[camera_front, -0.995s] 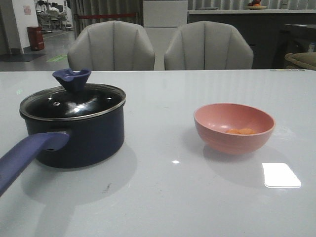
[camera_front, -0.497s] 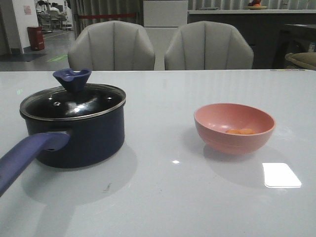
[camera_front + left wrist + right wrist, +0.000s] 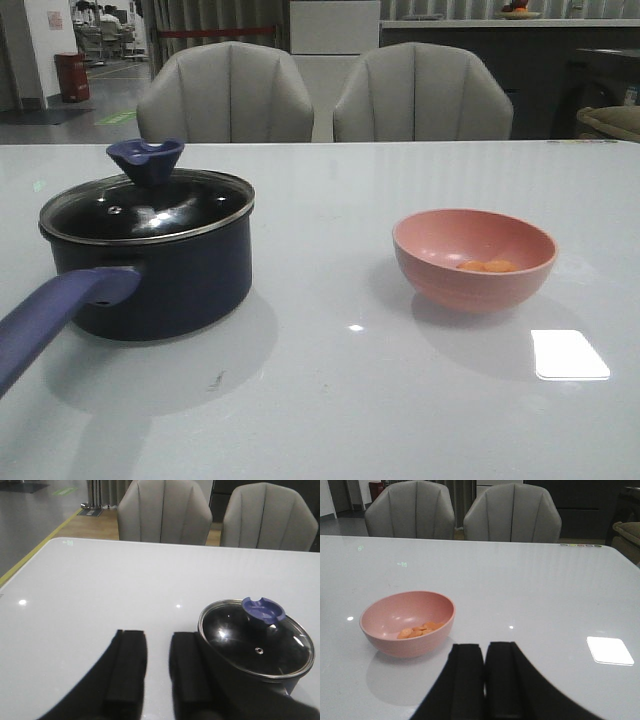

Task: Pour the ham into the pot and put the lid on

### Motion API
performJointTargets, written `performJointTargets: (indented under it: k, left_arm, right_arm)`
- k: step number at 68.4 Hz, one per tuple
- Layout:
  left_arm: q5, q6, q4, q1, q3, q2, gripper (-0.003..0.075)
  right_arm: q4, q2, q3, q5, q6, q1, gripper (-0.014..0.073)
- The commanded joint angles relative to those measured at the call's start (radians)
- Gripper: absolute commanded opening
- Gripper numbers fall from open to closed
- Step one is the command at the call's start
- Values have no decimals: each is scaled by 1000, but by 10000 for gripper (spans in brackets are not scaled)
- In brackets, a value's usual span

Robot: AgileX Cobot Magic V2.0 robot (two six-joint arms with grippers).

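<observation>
The dark navy pot (image 3: 160,280) stands on the left of the white table, its purple-blue handle (image 3: 55,315) pointing toward me. The glass lid (image 3: 150,205) rests on it, blue knob (image 3: 146,160) on top; lid (image 3: 257,640) and knob (image 3: 263,610) also show in the left wrist view. Orange-pink ham slices (image 3: 487,266) lie in a pink bowl (image 3: 474,258) on the right, ham (image 3: 420,629) also visible in the right wrist view. My left gripper (image 3: 159,640) is mostly closed beside the pot, holding nothing. My right gripper (image 3: 485,647) is shut and empty, beside the bowl (image 3: 407,622).
Two grey chairs (image 3: 225,95) (image 3: 422,95) stand behind the table's far edge. A bright light reflection (image 3: 569,354) lies on the table near the bowl. Neither gripper shows in the front view.
</observation>
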Motion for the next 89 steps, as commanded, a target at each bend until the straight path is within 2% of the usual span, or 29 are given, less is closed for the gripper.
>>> performJointTargets:
  k: [1,6,12,27,42,62,69,82,89]
  left_arm:
    - [-66,-12,-7,-7,-37,39,470]
    - [-66,-12,-7,-7,-39,64,601]
    - [-52,-12,-7,-7,-61,100,661]
    - [35,-12,-23,-31,-218,279,658]
    - [211,-12,-23,-127,-476,595,658]
    - [283,-12,-25,-281,-781,1031,658]
    - [333,-14,-25,-306,-883,1171,658]
    - [509,-45,-25,-327,-1082,1375,658]
    - [544,-57,-25,-337,-1153,1444,658]
  right_arm:
    - [-15,-19,-5,-76,-4,-6,158]
    - [-15,-19,-5,-76,-4,-6,158]
    - [-15,-19,-5,-76,-4,-6,158]
    - [-15,-19,-5,-76,-4,-6,158]
    - [-15,-19,-5,-76,-4,-6,158]
    - [-15,-19,-5,-76,-4,-6,158]
    - [-15,-19,-5,-76,-4,-6,158]
    - [-15,-19,-5,-76,-4,-6,158]
    - [-15,-19,-5,-76,-4,-6,158]
